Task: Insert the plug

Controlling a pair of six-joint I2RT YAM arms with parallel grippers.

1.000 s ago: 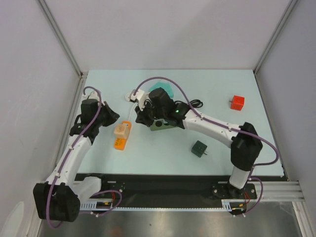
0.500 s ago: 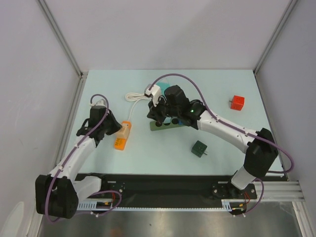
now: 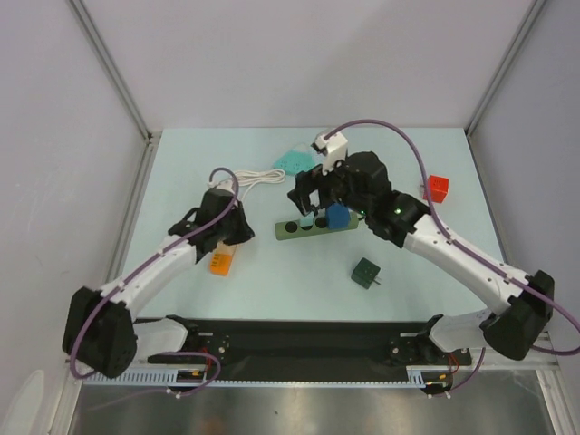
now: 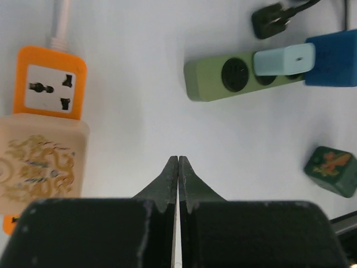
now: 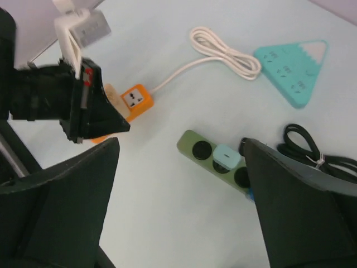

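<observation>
Tabletop (image 3: 181,163), pale green, carrying the following items.

Green power strip (image 4: 209,81); lies at mid-table; one round socket at the end nearest the orange strip shows empty; no lettering readable.
Pale blue plug (image 4: 283,59); stands on the green strip beside that empty socket; depth of seating cannot be told.
Blue plug (image 4: 333,58); at the strip's far end, an empty socket between it and the pale blue one; cut off by the frame edge in the left wrist view and hidden behind a finger in the right wrist view.
Orange power strip (image 4: 51,85); white socket face; on it a beige plug with a gold ornamental pattern, not legible; strip's upper part hidden by the gripper in the top view.
Dark green cube (image 4: 332,169); orange-gold motif on top, unreadable.
Teal triangular strip (image 5: 293,70); white scalloped edge; markings too small to read.
White cable (image 5: 223,51), coiled; black cable (image 5: 312,152), partly hidden.
Red cube (image 3: 438,188); well apart, by the right edge.

Left gripper (image 4: 178,162); fingers pressed together, holding nothing; over bare tabletop just beside the orange strip.
Right gripper (image 5: 179,148); fingers spread wide and blurred, empty; above the green strip.
</observation>
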